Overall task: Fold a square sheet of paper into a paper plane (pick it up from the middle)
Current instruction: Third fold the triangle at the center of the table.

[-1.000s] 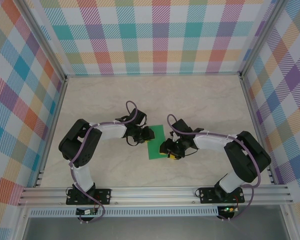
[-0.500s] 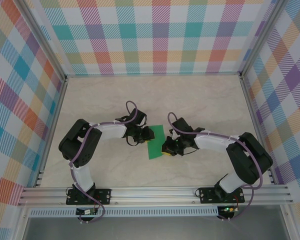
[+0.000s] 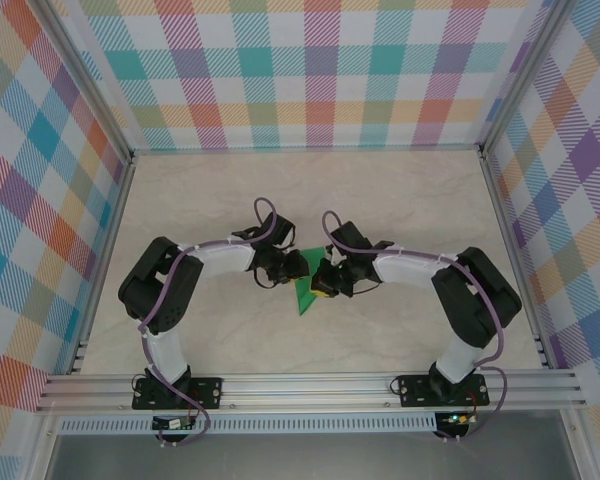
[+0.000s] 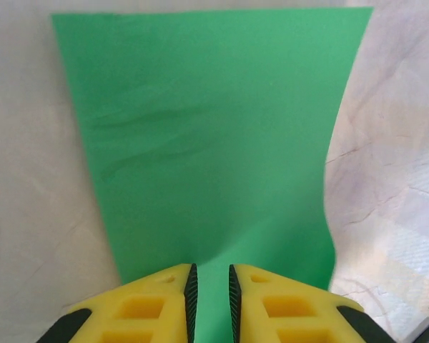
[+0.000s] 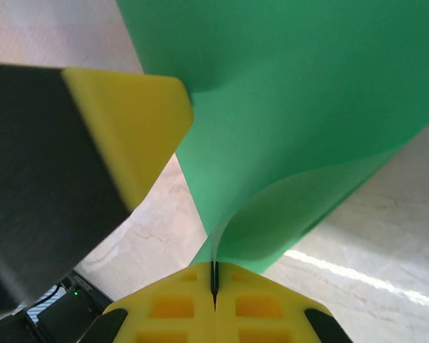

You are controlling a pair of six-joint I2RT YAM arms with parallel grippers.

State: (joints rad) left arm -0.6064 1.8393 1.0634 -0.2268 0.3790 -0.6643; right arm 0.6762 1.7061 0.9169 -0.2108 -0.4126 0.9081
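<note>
On the pale marbled bench (image 3: 400, 200), the thin bright-green square sheet of paper (image 3: 304, 298) lay between both tools. It stretched straight ahead of the left tool (image 4: 211, 286), which stood part open over it. The right tool (image 5: 214, 280), clenched on the opposite edge, held that edge curled up, just beside the left one.

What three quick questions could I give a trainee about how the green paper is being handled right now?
1. True or false: the right hand is shut on an edge of the square sheet of paper.
2. Near the right hand, the sheet is: A lying flat, B lifted and curling over, C torn in two.
3. Fill in: the left hand has ___ fingers.

Key: 1 true; 2 B; 3 yellow.
</note>
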